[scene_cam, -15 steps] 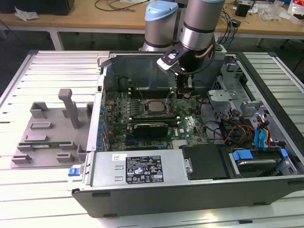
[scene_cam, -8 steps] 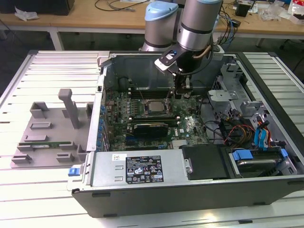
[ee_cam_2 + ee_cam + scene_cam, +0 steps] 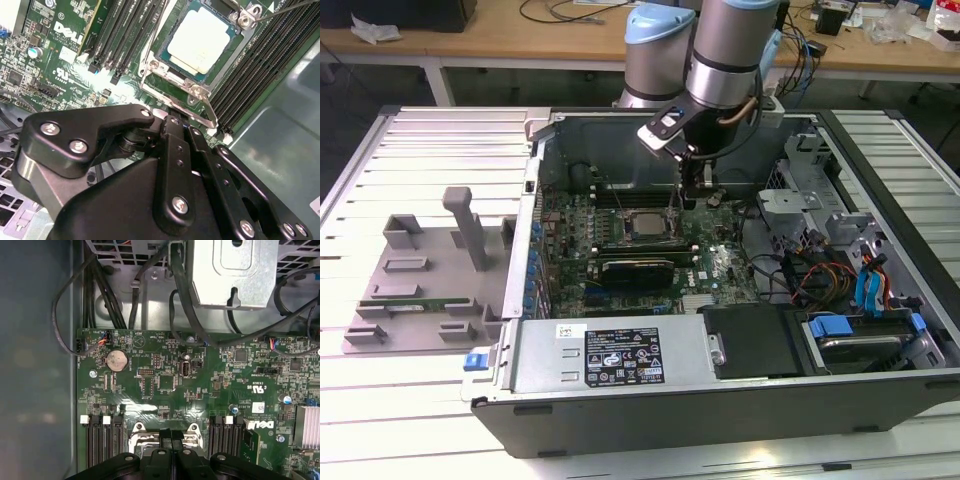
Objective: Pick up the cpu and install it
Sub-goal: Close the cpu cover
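The cpu [image 3: 645,225], a small square chip with a silver-grey top, lies flat in its socket on the green motherboard [image 3: 720,270] inside the open computer case. In the second wrist view the cpu [image 3: 202,42] sits within the socket's metal frame [image 3: 175,82]. My gripper [image 3: 697,196] hangs just above the board, beside the socket on the exterior view's right. Its black fingers [image 3: 165,436] are pressed together with nothing between them. In the second wrist view the gripper [image 3: 167,116] is right at the frame's edge, by a thin metal lever [image 3: 209,112].
Memory slots [image 3: 260,65] flank the socket. A long black card [image 3: 638,268] lies in front of it. Cables and drive cages [image 3: 840,270] crowd the case's right side. A grey plastic tray [image 3: 420,270] with upright posts stands left of the case.
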Tool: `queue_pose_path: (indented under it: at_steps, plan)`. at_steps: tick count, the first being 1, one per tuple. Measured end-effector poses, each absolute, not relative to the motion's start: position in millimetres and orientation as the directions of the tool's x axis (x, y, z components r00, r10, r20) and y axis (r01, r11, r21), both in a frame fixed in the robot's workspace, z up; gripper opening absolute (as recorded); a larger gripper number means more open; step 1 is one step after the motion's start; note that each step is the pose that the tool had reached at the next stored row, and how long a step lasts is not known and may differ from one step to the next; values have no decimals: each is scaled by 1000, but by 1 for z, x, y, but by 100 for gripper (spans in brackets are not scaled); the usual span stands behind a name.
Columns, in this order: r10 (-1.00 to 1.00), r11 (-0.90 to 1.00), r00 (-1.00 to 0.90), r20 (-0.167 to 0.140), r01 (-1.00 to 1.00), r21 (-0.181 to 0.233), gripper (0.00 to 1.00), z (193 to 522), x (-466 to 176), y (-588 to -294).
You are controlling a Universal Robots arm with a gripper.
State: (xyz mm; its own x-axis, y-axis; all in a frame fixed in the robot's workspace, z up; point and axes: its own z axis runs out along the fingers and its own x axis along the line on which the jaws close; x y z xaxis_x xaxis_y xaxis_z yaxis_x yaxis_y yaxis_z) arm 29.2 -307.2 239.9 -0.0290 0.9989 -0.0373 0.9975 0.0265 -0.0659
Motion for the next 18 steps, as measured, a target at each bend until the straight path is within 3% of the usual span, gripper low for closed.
queue_pose_path:
  at_steps: [18]
  plan:
    - [999, 26, -29, -37, 997, -66, 11, 231, 5, -307]
